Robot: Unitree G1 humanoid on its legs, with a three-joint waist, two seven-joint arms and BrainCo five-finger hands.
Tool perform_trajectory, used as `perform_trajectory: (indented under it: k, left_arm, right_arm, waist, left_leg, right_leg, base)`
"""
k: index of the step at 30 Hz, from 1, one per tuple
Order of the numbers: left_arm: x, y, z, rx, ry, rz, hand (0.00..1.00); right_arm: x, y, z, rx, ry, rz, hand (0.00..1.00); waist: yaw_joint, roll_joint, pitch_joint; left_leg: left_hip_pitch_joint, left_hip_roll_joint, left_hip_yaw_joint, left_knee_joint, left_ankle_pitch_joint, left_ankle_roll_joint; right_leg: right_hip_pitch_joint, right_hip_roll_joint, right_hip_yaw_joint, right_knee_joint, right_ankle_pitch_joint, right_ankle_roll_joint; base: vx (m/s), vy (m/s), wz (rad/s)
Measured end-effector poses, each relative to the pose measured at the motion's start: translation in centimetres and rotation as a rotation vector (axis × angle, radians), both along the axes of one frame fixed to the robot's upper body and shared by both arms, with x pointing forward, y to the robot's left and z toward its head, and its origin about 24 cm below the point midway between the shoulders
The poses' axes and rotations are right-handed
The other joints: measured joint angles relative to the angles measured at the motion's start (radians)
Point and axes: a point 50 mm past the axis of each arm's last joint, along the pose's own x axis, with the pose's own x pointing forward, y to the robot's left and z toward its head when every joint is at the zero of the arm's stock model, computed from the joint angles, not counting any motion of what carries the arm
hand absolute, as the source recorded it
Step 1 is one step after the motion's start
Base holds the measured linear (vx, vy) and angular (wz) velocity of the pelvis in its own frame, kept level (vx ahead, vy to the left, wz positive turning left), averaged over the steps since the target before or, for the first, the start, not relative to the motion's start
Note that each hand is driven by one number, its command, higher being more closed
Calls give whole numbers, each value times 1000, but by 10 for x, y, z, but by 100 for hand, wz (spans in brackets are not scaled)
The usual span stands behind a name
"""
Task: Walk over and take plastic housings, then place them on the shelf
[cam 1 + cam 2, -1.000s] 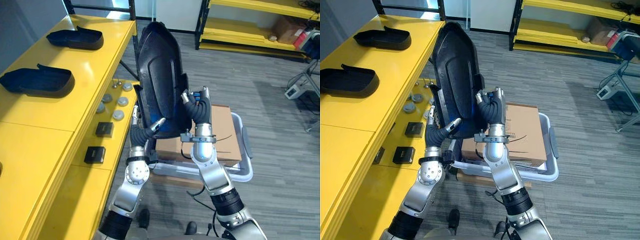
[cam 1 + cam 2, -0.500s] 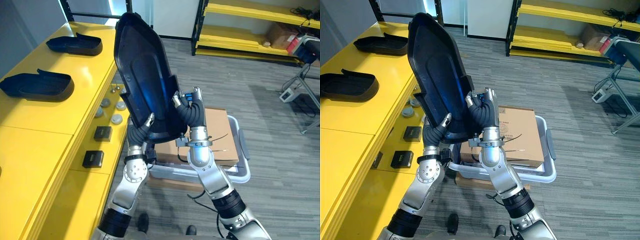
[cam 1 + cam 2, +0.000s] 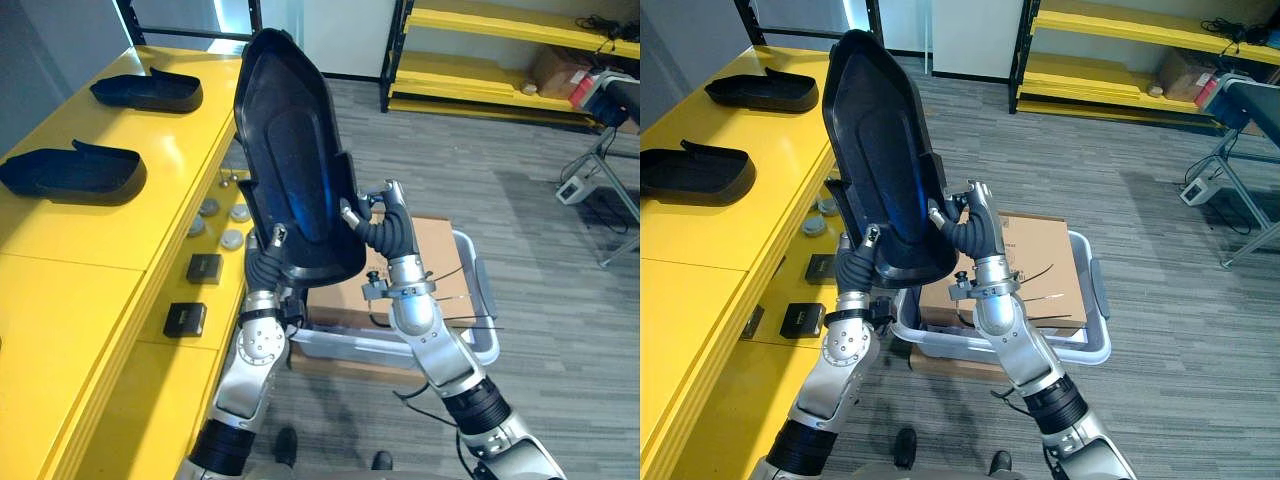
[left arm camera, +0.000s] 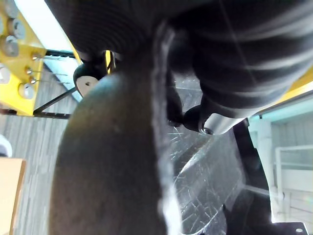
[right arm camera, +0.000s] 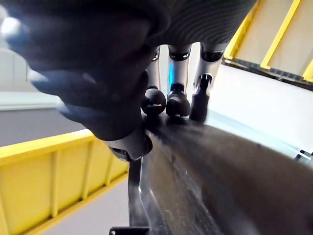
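I hold a large black plastic housing (image 3: 290,170) upright in front of me, its narrow end up, beside the yellow shelf (image 3: 120,250). My left hand (image 3: 266,258) is curled round its lower edge from below, with the thumb on the inner face. My right hand (image 3: 385,228) is at the housing's lower right rim. Its fingers (image 5: 178,98) are straight, and their dark tips rest on the housing's rim (image 5: 220,166).
Two more black housings (image 3: 75,170) (image 3: 147,88) lie on the shelf's top. Small black boxes (image 3: 205,267) and round silver parts (image 3: 222,225) sit on its lower ledge. Below my hands a cardboard box (image 3: 445,250) lies in a grey bin (image 3: 480,345). A yellow rack (image 3: 500,60) stands behind.
The housing has swung up and left toward the shelf. My right hand's fingers have straightened from a curled grip, and my left hand has curled tighter on the lower edge.
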Motion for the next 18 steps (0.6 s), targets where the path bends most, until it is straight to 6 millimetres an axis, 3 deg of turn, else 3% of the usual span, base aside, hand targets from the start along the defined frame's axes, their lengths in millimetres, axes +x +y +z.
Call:
perform_trajectory:
  k: [1, 4, 8, 10, 12, 13, 15, 16, 18]
  left_arm:
    - [-3, 7, 1, 35, -10, 42, 100]
    - [-6, 19, -2, 65, -3, 107, 100]
    - [-22, 41, -7, 75, 19, 216, 100]
    - [-28, 49, -7, 70, 17, 254, 100]
    - [-36, 58, -6, 61, 14, 301, 100]
    - [-37, 58, -6, 60, 12, 306, 100]
    - [-44, 64, -6, 58, 10, 333, 100]
    - [-45, 64, -6, 56, 11, 337, 100]
    - [-47, 63, -8, 47, 13, 332, 100]
  right_arm:
    - [-6, -26, 9, 81, -54, -62, 0]
    - [-12, -67, 7, 187, -62, -184, 0]
    - [-30, -132, -17, 419, -5, -404, 0]
    - [-35, -152, -34, 499, 37, -486, 0]
    - [-45, -182, -82, 608, 205, -636, 0]
    - [-49, -188, -96, 627, 262, -673, 0]
    - [-69, -206, -162, 725, 527, -810, 0]
    - [-74, -208, -178, 752, 594, -842, 0]
    - [-104, -208, -244, 871, 889, -942, 0]
  waist:
    - [-1, 1, -1]
    - [-3, 2, -4]
    - [-23, 16, -23]
    - [-31, 24, -29]
    - [-34, 31, -39]
    - [-37, 32, -40]
    - [-41, 40, -44]
    - [-42, 42, -45]
    - [-45, 47, -48]
  left_leg:
    - [3, 0, 2, 0, -1, 1]
    - [5, 0, 5, -1, -2, 2]
    - [5, 1, 8, -2, -6, -2]
    - [4, 2, 9, -2, -6, -2]
    - [3, 4, 10, -2, -6, -3]
    - [3, 4, 10, -2, -6, -3]
    - [-2, 6, 9, -3, -7, -5]
    - [-3, 7, 9, -3, -8, -5]
    - [-7, 9, 5, -3, -10, -8]
  right_leg:
    - [0, 0, 2, 3, 0, 0]
    - [-2, -2, 5, 9, -7, -9]
    - [-4, -2, 6, 8, -8, -9]
    - [-4, -1, 6, 6, -8, -9]
    - [-4, 1, 6, 2, -8, -9]
    - [-4, 1, 6, -1, -8, -9]
    - [-5, 4, 5, -7, -7, -10]
    - [-6, 5, 5, -8, -7, -10]
    - [-6, 7, 2, -10, -7, -10]
  base:
    - [0, 0, -5]
    - [-24, 4, -4]
    - [-16, 3, -2]
    - [0, 0, 0]
    - [0, 0, 0]
    - [0, 0, 0]
    - [0, 0, 0]
    - [0, 0, 0]
    - [3, -6, 2]
